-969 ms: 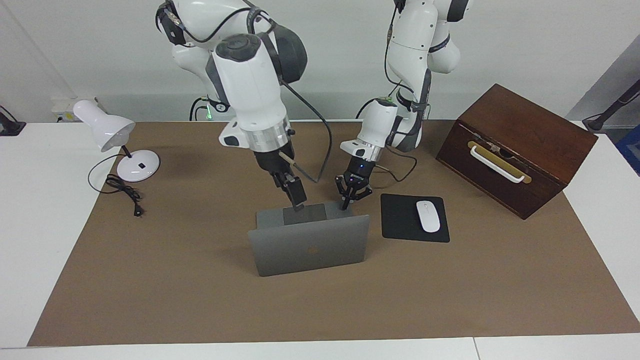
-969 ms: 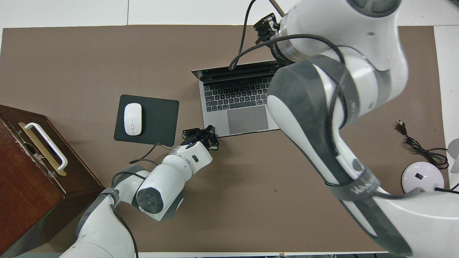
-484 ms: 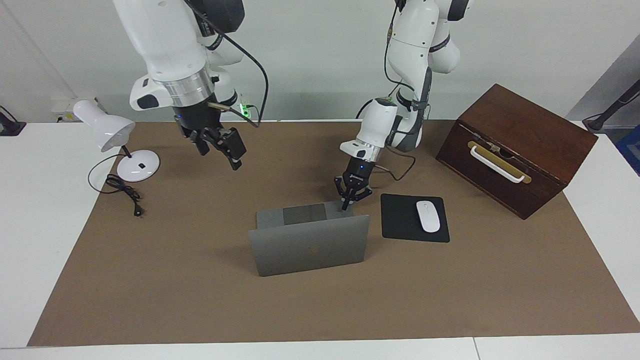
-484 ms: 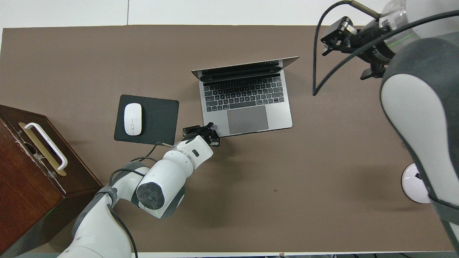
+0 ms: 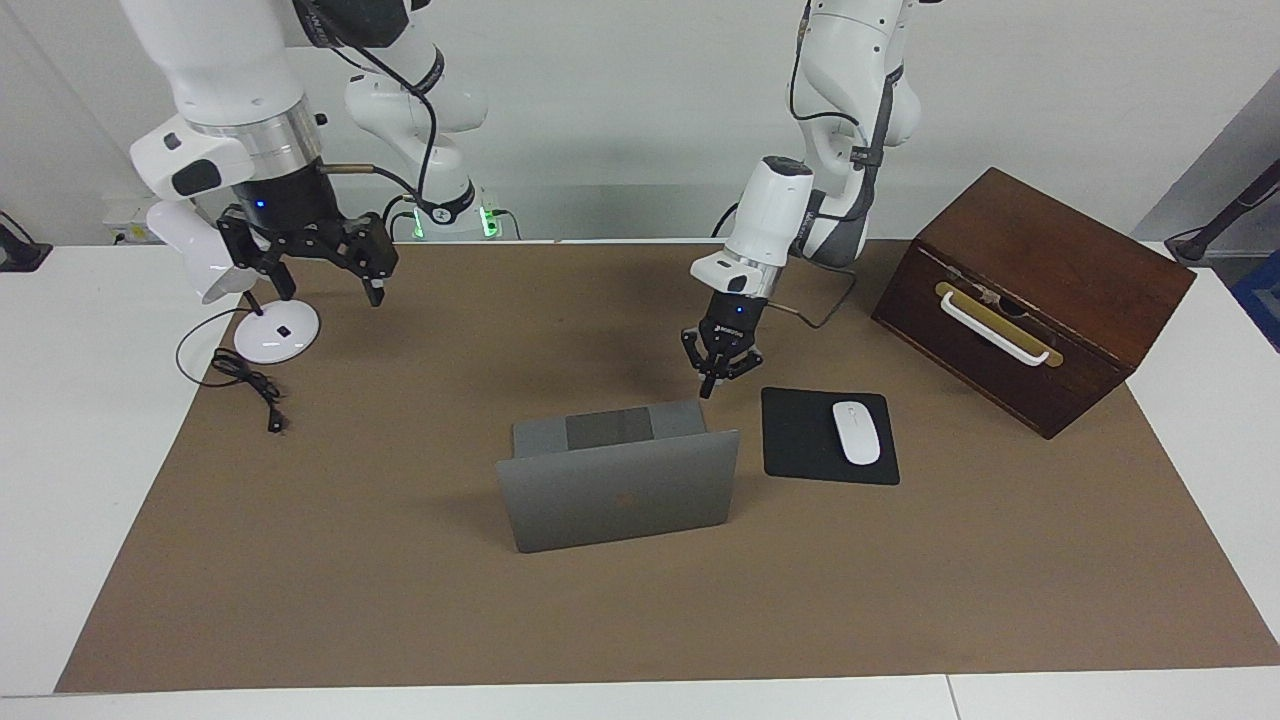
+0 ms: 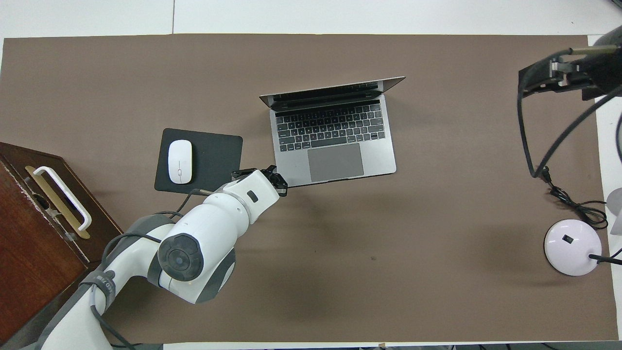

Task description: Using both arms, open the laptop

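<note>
The silver-grey laptop stands open in the middle of the brown mat, its lid upright with the apple logo facing away from the robots. Its keyboard and trackpad show in the overhead view. My left gripper hangs shut and empty just above the mat, beside the base corner nearest the mouse pad and clear of it. In the overhead view its own wrist partly hides it. My right gripper is open and empty, raised over the mat beside the lamp, well away from the laptop. It also shows at the overhead view's edge.
A black mouse pad with a white mouse lies beside the laptop, toward the left arm's end. A brown wooden box with a white handle stands past it. A white desk lamp and its cable sit at the right arm's end.
My right arm has swung up and away from the laptop's lid to the lamp's end of the table. My left gripper has lifted off the laptop's base corner. The laptop stays open.
</note>
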Tool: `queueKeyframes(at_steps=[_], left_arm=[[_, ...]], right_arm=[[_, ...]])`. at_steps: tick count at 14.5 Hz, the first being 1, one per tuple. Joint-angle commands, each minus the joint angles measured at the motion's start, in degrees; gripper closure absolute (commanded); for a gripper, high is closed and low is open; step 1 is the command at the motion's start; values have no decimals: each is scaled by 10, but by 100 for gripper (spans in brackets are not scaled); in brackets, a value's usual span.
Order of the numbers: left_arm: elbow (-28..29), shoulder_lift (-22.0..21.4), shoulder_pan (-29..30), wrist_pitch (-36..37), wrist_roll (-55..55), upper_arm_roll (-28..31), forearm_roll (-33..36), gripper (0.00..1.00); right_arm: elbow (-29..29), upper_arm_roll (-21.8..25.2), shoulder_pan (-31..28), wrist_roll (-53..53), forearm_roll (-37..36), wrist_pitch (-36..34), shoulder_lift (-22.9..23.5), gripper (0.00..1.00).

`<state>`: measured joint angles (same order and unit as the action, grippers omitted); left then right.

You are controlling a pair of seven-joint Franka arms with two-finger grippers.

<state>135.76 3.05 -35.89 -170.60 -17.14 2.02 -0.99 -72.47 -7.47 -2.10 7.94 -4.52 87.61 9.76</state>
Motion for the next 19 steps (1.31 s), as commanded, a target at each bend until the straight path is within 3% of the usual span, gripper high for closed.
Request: queueKeyframes(at_steps=[1, 8, 14, 16, 17, 18, 19], left_arm=[[-36, -39, 15, 134, 1, 3, 7, 100], [-188, -72, 128, 440, 83, 3, 7, 100], [-304, -82, 256, 648, 222, 4, 8, 100], [-333, -79, 279, 687, 224, 4, 9, 100], [-340, -80, 288, 699, 223, 5, 12, 67], [-351, -80, 299, 716, 224, 7, 12, 7], [-370, -79, 305, 740, 225, 8, 13, 0]], right_arm=[[-144, -4, -34, -57, -9, 69, -84, 0], [-206, 73, -19, -64, 41, 123, -105, 0], [-219, 95, -22, -115, 53, 130, -112, 0], [-220, 110, -22, -131, 78, 130, -113, 0], [-220, 111, -21, -131, 78, 129, -113, 0], [-220, 112, -21, -132, 78, 129, -113, 0], [-220, 112, -21, -132, 78, 128, -114, 0]])
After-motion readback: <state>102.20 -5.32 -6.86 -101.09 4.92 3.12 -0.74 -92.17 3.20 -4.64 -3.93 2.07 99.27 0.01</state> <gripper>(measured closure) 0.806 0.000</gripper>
